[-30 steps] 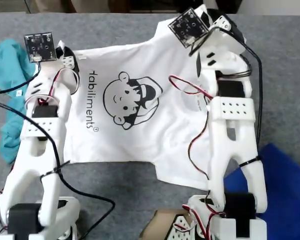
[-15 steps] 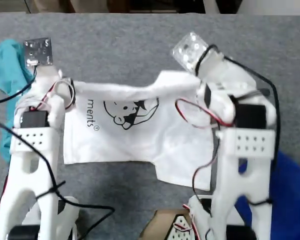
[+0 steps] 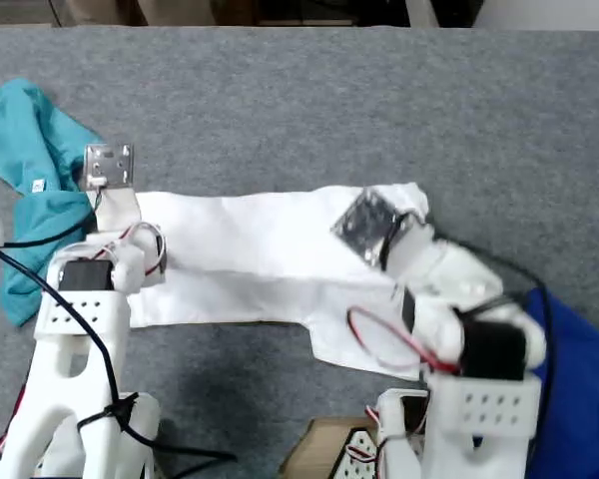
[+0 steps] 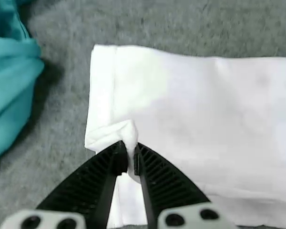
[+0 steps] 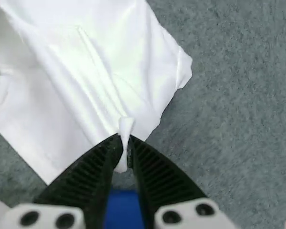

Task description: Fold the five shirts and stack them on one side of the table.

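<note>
From above, your white shirt (image 3: pixel 270 249) lies across the middle of the table (image 3: pixel 399 110), doubled into a long band. In the left wrist view, your left gripper (image 4: pixel 127 160) pinches its left corner. In the right wrist view, your right gripper (image 5: pixel 125 143) pinches the right edge, so the fold lands square.

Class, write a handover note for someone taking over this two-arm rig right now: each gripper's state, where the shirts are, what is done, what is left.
Left gripper: shut on a pinch of the white shirt, at its end nearest the teal shirt.
Right gripper: shut on the white shirt's opposite end.
Things: white shirt mid-table, doubled over into a long band; teal shirt crumpled beside the left arm; blue cloth by the right arm.
Done: most of the first fold of the white shirt.
Left: lay the fold down, release, finish folding it, fold the others, stack.
</note>
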Robot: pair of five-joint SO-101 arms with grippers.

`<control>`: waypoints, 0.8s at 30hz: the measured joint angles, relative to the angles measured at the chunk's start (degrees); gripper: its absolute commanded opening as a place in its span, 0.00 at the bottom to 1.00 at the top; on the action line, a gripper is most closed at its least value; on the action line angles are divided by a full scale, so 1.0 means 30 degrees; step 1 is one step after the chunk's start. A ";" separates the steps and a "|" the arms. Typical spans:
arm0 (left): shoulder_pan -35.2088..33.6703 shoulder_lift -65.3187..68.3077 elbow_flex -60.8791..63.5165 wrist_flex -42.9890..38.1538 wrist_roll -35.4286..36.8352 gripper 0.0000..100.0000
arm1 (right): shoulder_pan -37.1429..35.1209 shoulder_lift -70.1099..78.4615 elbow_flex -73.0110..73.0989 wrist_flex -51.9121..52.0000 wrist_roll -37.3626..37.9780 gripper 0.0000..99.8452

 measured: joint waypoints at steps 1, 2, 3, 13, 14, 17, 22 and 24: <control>0.0000 -0.0029 0.0234 0.0029 0.0000 0.02 | 0.0000 -0.0821 0.0586 0.0381 0.0117 0.00; 0.0000 -0.0029 0.0469 0.0088 0.0000 0.02 | 0.0000 -0.1641 0.1084 0.0762 0.0322 0.00; 0.0000 -0.0029 0.0645 0.0088 -0.0029 0.02 | 0.0000 -0.2520 0.1553 0.1231 0.0527 0.00; 0.0059 -0.0029 0.1788 0.0088 0.0000 0.02 | 0.0440 -0.6535 0.3048 0.3487 0.2872 0.00; 0.0059 -0.0029 0.1905 0.0088 -0.0029 0.02 | 0.0440 -0.6564 0.3136 0.3516 0.2989 0.00; 0.0059 -0.0029 0.2403 0.0088 -0.0029 0.02 | 0.0674 -0.6564 0.3429 0.3516 0.3077 0.00; 0.0059 -0.0029 0.2930 0.0176 -0.0029 0.02 | 0.1377 -0.6564 0.3546 0.3516 0.3751 0.00; 0.0059 -0.0029 0.3106 0.0176 -0.0029 0.02 | 0.2051 -0.6564 0.3722 0.3516 0.4601 0.00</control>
